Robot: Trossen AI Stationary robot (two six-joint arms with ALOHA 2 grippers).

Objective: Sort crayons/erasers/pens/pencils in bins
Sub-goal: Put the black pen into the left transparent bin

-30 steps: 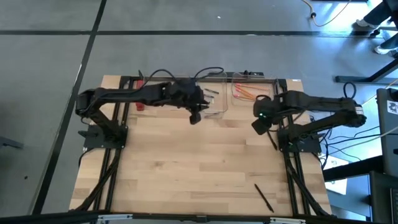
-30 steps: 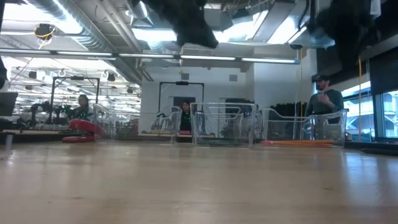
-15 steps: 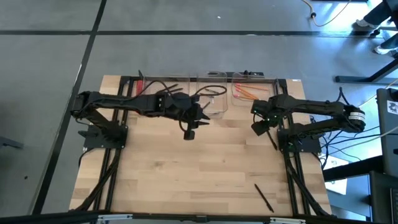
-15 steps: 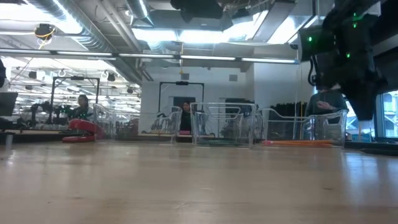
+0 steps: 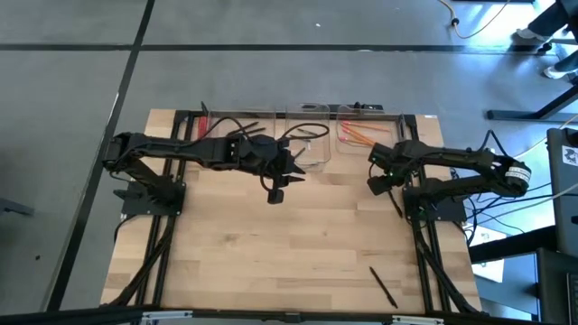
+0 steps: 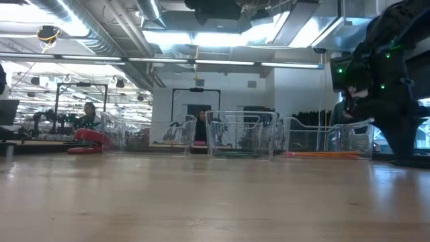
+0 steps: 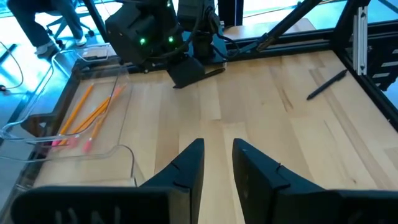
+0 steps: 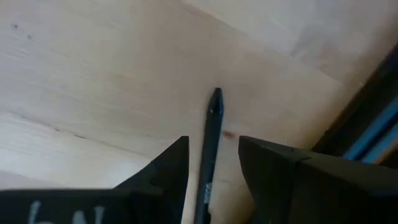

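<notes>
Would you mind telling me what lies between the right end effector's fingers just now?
A black pen lies on the wooden table in the gap between the right end effector's open fingers, seen in the right wrist view.

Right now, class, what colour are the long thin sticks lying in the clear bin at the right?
Orange pencils, seen best in the left wrist view.

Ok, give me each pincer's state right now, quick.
Left pincer: open, holding nothing, above bare table in front of the bins.
Right pincer: open, straddling a black pen on the table, not gripping it yet.
</notes>
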